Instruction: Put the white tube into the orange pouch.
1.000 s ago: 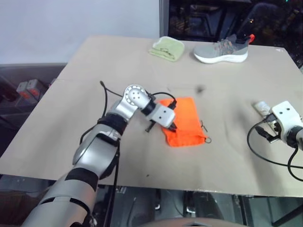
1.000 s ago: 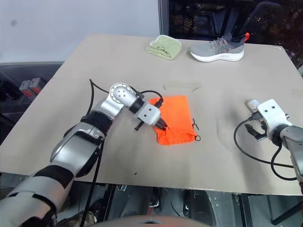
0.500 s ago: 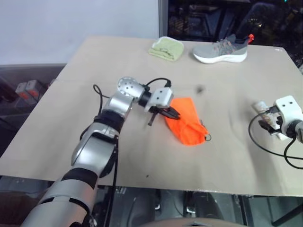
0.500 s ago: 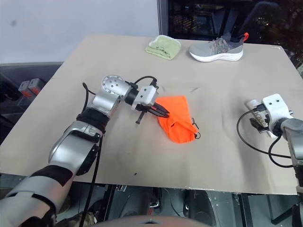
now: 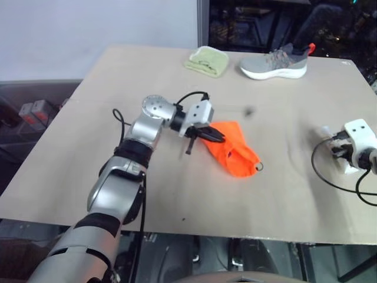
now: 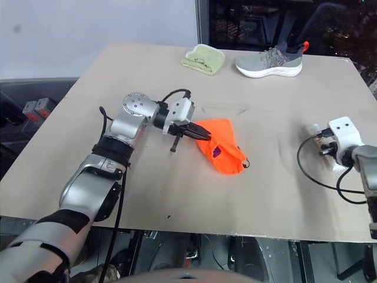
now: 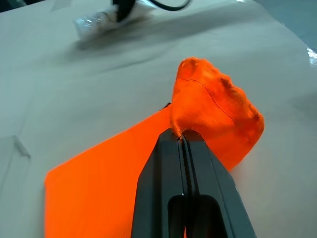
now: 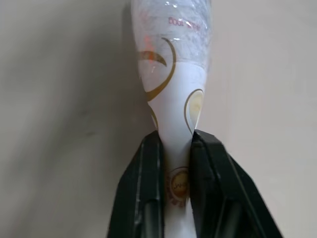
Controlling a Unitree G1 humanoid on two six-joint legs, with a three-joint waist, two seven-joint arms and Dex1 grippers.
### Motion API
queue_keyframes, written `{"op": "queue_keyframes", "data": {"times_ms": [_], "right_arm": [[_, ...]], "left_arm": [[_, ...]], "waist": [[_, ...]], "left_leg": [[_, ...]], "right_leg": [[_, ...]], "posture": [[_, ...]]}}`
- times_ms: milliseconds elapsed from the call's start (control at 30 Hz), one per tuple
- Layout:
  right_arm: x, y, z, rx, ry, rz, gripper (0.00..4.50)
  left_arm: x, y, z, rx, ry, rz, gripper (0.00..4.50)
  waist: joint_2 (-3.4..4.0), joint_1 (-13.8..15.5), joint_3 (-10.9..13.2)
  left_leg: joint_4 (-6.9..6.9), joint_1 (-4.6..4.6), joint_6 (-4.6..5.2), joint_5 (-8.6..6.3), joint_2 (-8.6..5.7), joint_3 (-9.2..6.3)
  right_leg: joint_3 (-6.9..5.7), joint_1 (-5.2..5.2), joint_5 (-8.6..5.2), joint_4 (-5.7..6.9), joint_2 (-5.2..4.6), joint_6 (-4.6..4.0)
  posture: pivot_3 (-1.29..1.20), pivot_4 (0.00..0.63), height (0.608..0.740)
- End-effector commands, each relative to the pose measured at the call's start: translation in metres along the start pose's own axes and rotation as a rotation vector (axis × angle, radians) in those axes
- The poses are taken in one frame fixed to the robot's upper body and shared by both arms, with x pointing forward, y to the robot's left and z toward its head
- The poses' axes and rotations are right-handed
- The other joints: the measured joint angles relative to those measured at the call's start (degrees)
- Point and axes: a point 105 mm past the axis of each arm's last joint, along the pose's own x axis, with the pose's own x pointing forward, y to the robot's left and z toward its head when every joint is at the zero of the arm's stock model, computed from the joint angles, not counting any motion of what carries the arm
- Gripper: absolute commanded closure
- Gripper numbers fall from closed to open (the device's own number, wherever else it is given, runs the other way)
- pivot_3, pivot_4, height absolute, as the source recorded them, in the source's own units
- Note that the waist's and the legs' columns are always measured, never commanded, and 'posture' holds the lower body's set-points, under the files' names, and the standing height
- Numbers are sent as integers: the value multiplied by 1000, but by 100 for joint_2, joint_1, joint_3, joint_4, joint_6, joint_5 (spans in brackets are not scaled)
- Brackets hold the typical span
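Both claws now gripping — pouch edge lifted, tube pinched.

The left gripper (image 7: 184, 141), clamped on an edge of the orange pouch (image 5: 232, 154), is hoisting that edge off the table (image 5: 177, 194) where it lay flat a second ago; the right gripper (image 8: 174, 144) is closing from wide open onto the white tube (image 8: 171, 74) at the table's right side — its wrist view is showing the squeeze the head views cannot.

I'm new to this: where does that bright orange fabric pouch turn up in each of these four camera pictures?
Left eye view: the bright orange fabric pouch lies mid-table, one corner pinched by the left gripper.
Right eye view: same spot, just right of centre.
Left wrist view: it spreads around the shut fingers, bunched above them.
Right wrist view: not in it; the white squeeze tube is there.
Shared landmark: the left gripper's black fingers.
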Motion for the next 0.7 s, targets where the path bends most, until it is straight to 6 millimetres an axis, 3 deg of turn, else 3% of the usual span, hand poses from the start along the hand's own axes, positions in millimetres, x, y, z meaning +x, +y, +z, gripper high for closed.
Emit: {"op": "queue_keyframes", "data": {"times_ms": [33,167,233,333,500,700], "right_arm": [[-35,22,32,-16,-126,103,3788],[-75,78,40,-32,-184,300,3788],[-92,118,32,-44,-183,440,3788],[-111,157,17,-47,-169,554,3788],[-109,189,13,20,-183,620,3788],[-84,193,22,40,-163,605,3788]], "left_arm": [[-3,6,14,36,-42,39,4500],[-1,8,15,20,-53,55,4500],[-1,9,16,18,-57,61,4500],[0,8,17,17,-58,62,4500],[-2,5,21,21,-63,50,4500],[-2,-6,22,35,-54,18,4500]], "waist": [[2,4,1],[9,13,5],[8,14,4],[6,30,4],[4,-2,4],[6,0,4]], "left_leg": [[-1,-1,2,-2,1,-1],[-4,-9,7,-5,2,-3],[-3,-9,15,-11,4,-8],[-1,-13,17,-13,4,-26],[9,-12,28,-20,-3,-26],[12,-6,27,-20,-4,-26]], "right_leg": [[0,-1,0,0,1,0],[0,-8,7,0,2,-11],[-3,-6,4,-3,4,-7],[-17,0,-2,-8,-1,0],[-12,5,-2,-13,-16,0],[-12,8,-3,-15,-35,-5]], "posture": [[0,150,740],[0,150,740],[0,150,740],[0,150,740],[0,150,740],[0,150,740]]}}
